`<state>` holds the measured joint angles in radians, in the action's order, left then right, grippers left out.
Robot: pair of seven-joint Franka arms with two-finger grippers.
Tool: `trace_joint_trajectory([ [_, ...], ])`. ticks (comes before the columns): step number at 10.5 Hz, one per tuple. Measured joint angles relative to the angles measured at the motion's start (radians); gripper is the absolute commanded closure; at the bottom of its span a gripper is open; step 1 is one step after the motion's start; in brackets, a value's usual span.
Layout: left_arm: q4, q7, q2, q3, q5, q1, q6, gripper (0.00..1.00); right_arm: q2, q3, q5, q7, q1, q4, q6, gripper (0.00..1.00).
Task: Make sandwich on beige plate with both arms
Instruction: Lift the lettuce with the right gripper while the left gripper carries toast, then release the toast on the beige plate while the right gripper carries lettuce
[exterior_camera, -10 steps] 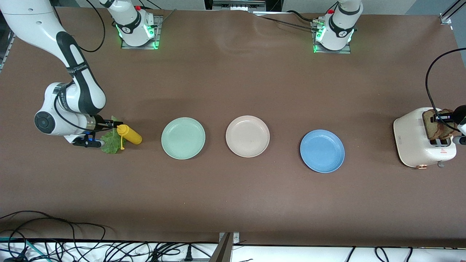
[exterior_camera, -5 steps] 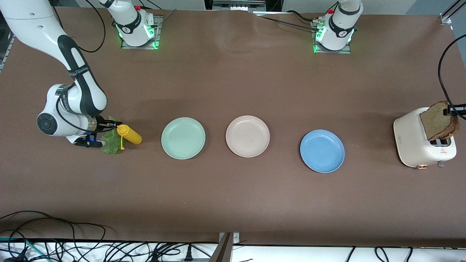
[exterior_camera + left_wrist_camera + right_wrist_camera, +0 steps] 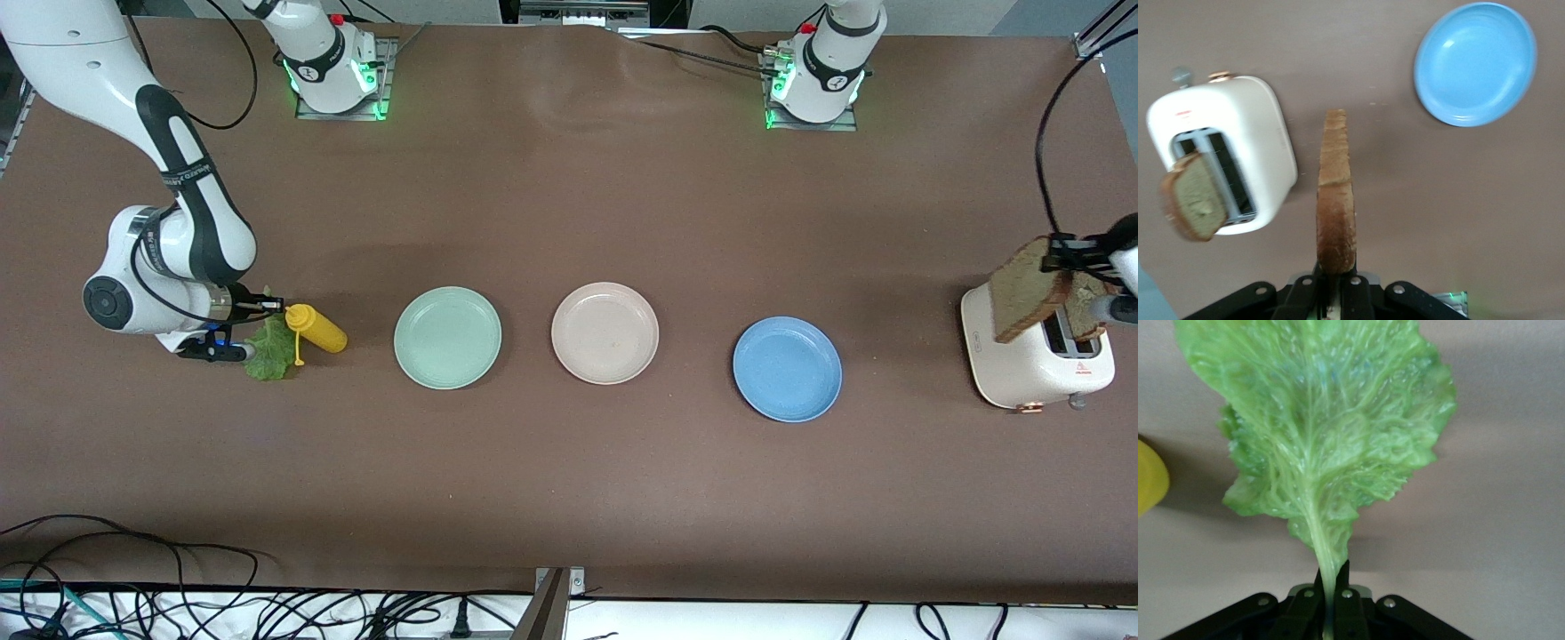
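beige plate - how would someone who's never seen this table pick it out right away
Three round plates lie in a row across the middle of the brown table. The beige plate is the middle one, between the mint-green plate toward the right arm's end and the blue plate toward the left arm's end. It alone is pale pinkish beige.

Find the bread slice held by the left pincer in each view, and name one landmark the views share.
Front view: bread slice held over the toaster, at the left arm's end.
Left wrist view: bread slice edge-on, centre, clamped in the left pincer.
Right wrist view: not in it.
Shared landmark: blue plate.
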<state>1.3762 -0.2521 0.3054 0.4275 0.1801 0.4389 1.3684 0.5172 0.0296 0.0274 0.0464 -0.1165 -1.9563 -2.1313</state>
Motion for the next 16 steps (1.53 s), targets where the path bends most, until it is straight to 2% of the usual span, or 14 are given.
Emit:
trace_joint_trajectory([
  [1, 0.001, 0.022, 0.001, 0.055, -0.026, -0.004, -0.018, 1.00, -0.008, -0.003, 0.000, 0.009, 0.000, 0.030, 0.054, 1.00],
  [2, 0.005, 0.050, 0.002, 0.081, -0.079, -0.013, -0.024, 1.00, -0.022, -0.013, 0.000, 0.020, -0.001, 0.063, 0.116, 1.00],
  [4, 0.019, 0.108, 0.019, 0.089, -0.202, -0.058, -0.028, 1.00, -0.070, -0.029, 0.000, 0.055, -0.006, 0.110, 0.222, 1.00],
  [6, 0.029, 0.196, 0.081, 0.091, -0.306, -0.150, -0.018, 1.00, -0.127, -0.039, 0.001, 0.134, -0.009, 0.117, 0.275, 1.00],
  [10, 0.032, 0.270, 0.288, 0.092, -0.451, -0.350, 0.254, 1.00, -0.216, -0.039, 0.002, 0.166, -0.009, 0.121, 0.322, 1.00],
  [13, 0.033, 0.272, 0.395, 0.091, -0.601, -0.418, 0.461, 1.00, -0.309, 0.027, 0.006, 0.122, -0.005, 0.124, 0.358, 1.00],
  [16, 0.033, 0.262, 0.487, 0.091, -0.698, -0.441, 0.527, 1.00, -0.364, 0.111, 0.007, 0.062, 0.002, 0.124, 0.363, 1.00],
])
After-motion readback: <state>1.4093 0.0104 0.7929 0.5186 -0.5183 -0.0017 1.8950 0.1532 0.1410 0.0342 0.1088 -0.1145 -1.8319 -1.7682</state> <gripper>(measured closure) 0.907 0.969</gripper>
